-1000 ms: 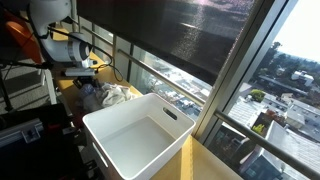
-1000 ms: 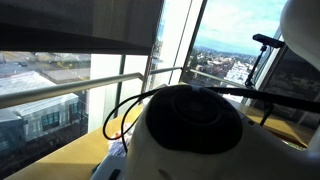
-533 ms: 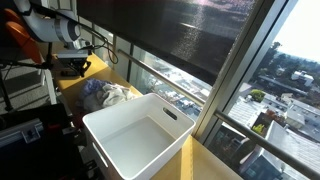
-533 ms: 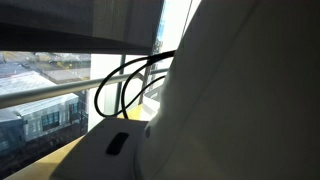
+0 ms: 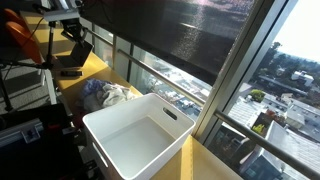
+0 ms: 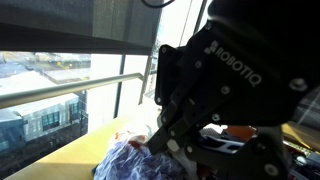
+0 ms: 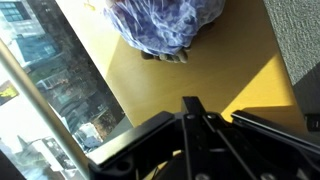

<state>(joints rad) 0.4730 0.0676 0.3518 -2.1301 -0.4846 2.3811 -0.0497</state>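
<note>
My gripper [image 7: 190, 104] is shut with its two fingers pressed together and nothing between them. It hangs above the yellow tabletop [image 7: 235, 50], a little short of a crumpled blue and white cloth [image 7: 165, 24] at the top of the wrist view. In both exterior views the gripper [image 5: 72, 64] [image 6: 162, 143] is raised above and beside the cloth pile [image 5: 106, 94] [image 6: 126, 162], not touching it.
A large empty white bin [image 5: 138, 152] stands beside the cloth pile. A window wall with a metal rail [image 5: 170, 75] runs along the table's far edge. Dark equipment and an orange object [image 5: 20, 36] sit behind the arm.
The arm has lifted up and away from the cloth pile, and the fingers have gone from partly open to shut, with nothing in them.
</note>
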